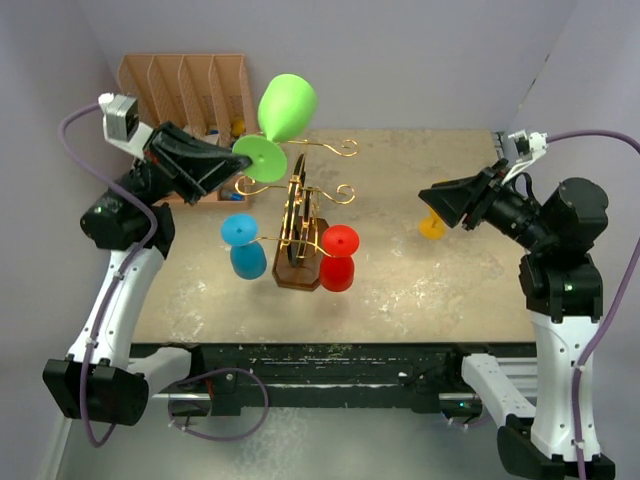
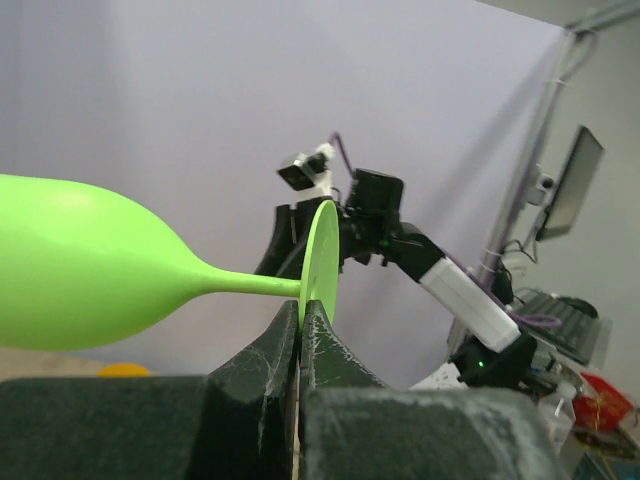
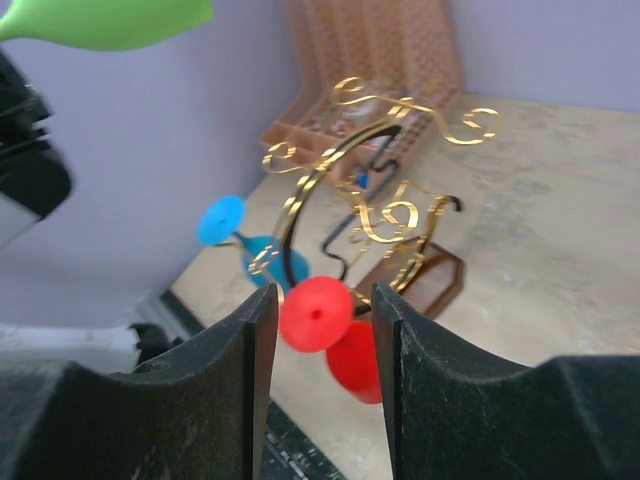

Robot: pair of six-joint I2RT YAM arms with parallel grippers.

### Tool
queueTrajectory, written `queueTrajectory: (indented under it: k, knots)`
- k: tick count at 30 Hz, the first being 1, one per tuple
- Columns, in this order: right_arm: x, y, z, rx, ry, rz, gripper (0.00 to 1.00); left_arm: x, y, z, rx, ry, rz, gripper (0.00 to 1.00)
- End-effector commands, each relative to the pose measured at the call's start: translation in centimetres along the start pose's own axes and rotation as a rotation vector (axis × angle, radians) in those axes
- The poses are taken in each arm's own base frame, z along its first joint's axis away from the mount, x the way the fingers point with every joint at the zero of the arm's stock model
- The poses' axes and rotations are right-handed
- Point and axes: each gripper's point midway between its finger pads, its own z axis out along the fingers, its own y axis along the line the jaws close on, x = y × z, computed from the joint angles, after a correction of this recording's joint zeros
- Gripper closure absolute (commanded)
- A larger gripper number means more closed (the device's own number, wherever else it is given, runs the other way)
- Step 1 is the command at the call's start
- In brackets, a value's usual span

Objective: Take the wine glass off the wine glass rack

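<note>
A green wine glass (image 1: 288,107) is held up at the upper left of the wine glass rack (image 1: 300,210), its bowl pointing up and back. My left gripper (image 1: 240,160) is shut on the rim of its round foot (image 2: 322,255); the stem and bowl (image 2: 80,265) stretch up and back, slightly to the right. In the right wrist view the green glass (image 3: 110,20) is apart from the gold arms (image 3: 400,105). A blue glass (image 1: 245,250) and a red glass (image 1: 338,258) hang on the rack. My right gripper (image 1: 440,205) is open and empty, right of the rack, facing the red glass (image 3: 316,312).
A peach slotted organiser (image 1: 185,85) stands at the back left, behind the left arm. An orange object (image 1: 432,225) sits on the table by the right gripper. The rack's dark wooden base (image 1: 297,275) rests mid-table. Walls close in the back and sides.
</note>
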Motion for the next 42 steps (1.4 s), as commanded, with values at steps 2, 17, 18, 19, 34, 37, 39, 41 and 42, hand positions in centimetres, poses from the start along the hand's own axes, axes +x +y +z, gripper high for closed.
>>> queueTrajectory:
  k: [2, 17, 18, 19, 34, 37, 39, 41, 42]
  knots:
    - [-1.1, 6.4, -2.0, -0.273, -0.012, -0.046, 0.53, 2.4, -7.3, -1.7, 0.295, -0.013, 0.136, 1.0]
    - [1.0, 12.1, -5.0, -0.632, 0.049, -0.148, 0.41, 7.8, -17.5, -4.0, 0.604, 0.032, 0.032, 1.0]
    - [1.0, 12.8, -5.5, -0.659, 0.039, -0.165, 0.38, 7.6, -17.9, -4.3, 0.609, 0.022, 0.026, 1.0]
    - [1.1, 13.3, -6.0, -0.683, 0.036, -0.173, 0.35, 7.4, -18.3, -4.5, 0.614, 0.014, 0.021, 1.0]
    - [-2.0, 16.4, -6.6, -0.881, -0.05, -0.207, 0.29, 6.9, -18.9, -4.6, 0.626, -0.015, -0.036, 1.0]
    - [-2.4, 16.8, -5.5, -0.934, -0.042, -0.187, 0.31, 6.8, -18.8, -4.4, 0.628, -0.013, -0.039, 1.0]
    - [-2.4, 17.3, -4.7, -0.977, -0.03, -0.175, 0.33, 6.7, -18.8, -4.3, 0.63, -0.013, -0.039, 1.0]
    - [-2.2, 17.8, -4.1, -1.014, -0.018, -0.167, 0.33, 6.6, -18.8, -4.2, 0.632, -0.011, -0.042, 1.0]
    - [-2.2, 17.7, -3.6, -1.018, -0.013, -0.16, 0.33, 6.6, -18.8, -4.2, 0.634, -0.012, -0.04, 1.0]
